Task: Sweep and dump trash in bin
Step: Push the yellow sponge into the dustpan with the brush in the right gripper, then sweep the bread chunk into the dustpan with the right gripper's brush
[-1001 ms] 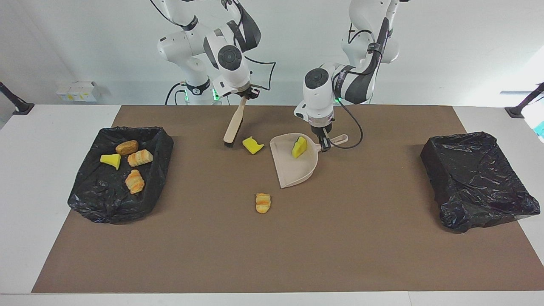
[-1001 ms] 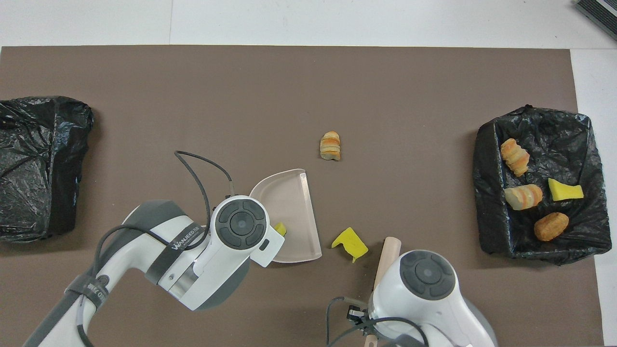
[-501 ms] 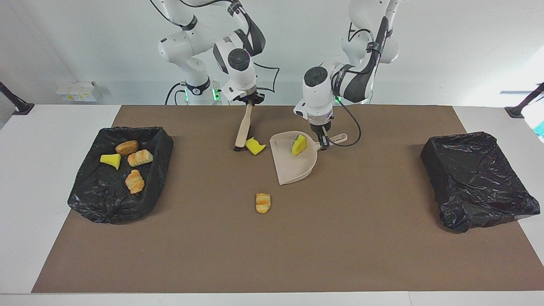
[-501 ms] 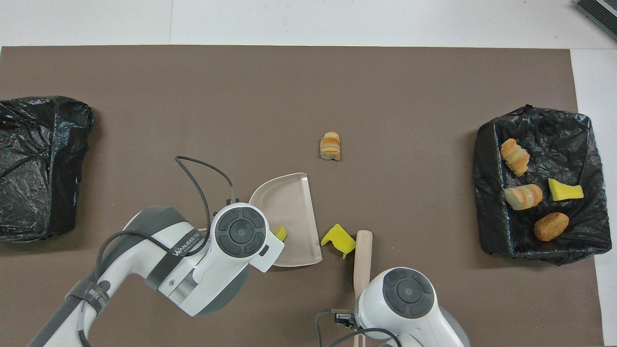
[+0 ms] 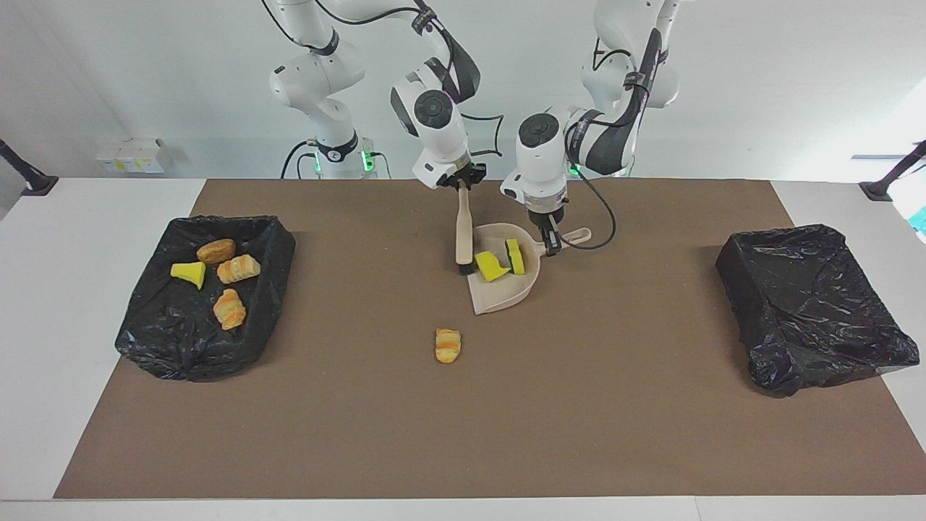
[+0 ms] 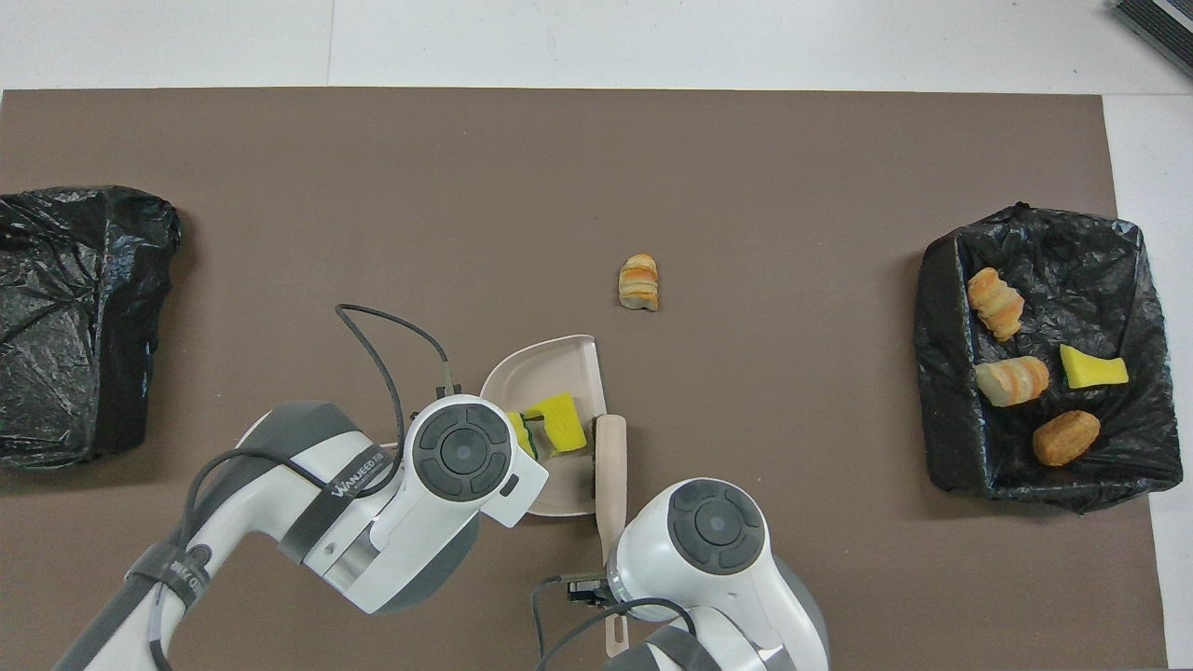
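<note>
Yellow sponge pieces (image 5: 499,263) lie in the beige dustpan (image 5: 506,289). Right tool (image 5: 464,184) grips the brush (image 5: 463,231) at the dustpan's mouth; left tool (image 5: 551,244) grips its handle. One bread chunk (image 5: 448,345) lies near the dustpan, farther from the robots.

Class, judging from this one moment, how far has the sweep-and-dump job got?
Done: four scraps lie in the bin. In hand: the right gripper holds the brush at the dustpan, held by the left gripper, two sponge pieces inside. Left: the bread chunk, then dumping.
</note>
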Controlling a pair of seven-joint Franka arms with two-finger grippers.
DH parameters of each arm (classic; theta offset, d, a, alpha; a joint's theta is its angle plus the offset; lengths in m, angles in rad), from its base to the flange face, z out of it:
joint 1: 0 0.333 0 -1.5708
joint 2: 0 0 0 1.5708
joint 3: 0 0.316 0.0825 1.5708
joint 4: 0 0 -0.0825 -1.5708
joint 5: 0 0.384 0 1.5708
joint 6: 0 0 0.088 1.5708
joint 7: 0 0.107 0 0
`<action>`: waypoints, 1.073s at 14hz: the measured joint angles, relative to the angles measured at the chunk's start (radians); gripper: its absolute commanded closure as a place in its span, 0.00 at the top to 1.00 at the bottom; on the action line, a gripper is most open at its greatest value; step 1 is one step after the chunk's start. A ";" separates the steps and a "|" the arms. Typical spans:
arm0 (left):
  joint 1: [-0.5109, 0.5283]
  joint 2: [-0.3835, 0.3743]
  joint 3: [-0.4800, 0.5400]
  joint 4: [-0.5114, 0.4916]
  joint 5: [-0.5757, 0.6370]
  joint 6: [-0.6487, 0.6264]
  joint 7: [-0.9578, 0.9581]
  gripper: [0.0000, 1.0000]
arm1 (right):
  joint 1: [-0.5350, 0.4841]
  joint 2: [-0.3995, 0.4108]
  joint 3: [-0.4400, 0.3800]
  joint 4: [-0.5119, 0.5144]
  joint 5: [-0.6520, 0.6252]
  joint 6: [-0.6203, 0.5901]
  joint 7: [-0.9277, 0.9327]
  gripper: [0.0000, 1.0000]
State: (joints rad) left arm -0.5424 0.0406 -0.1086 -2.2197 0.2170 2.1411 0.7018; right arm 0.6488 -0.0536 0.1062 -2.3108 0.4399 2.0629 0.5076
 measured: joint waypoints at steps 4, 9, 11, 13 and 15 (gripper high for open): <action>0.000 -0.001 0.000 -0.001 0.000 0.000 -0.010 0.00 | -0.033 0.007 -0.011 0.090 -0.098 -0.124 -0.020 0.00; 0.010 -0.001 0.004 -0.004 -0.005 0.032 -0.155 0.00 | -0.135 0.046 -0.015 0.191 -0.318 -0.191 -0.145 0.00; 0.013 -0.001 0.005 -0.004 -0.006 0.036 -0.213 0.00 | -0.193 0.088 -0.016 0.229 -0.378 -0.186 -0.245 0.00; 0.013 -0.001 0.006 -0.004 -0.012 0.035 -0.238 0.00 | -0.264 0.140 -0.018 0.290 -0.440 -0.175 -0.353 0.00; 0.013 -0.001 0.007 -0.004 -0.018 0.028 -0.251 0.00 | -0.309 0.204 -0.021 0.365 -0.492 -0.174 -0.411 0.00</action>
State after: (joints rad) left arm -0.5289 0.0396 -0.1019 -2.2234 0.1990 2.1687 0.4506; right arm 0.3401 0.1505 0.0849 -1.9460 -0.0526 1.8884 0.0962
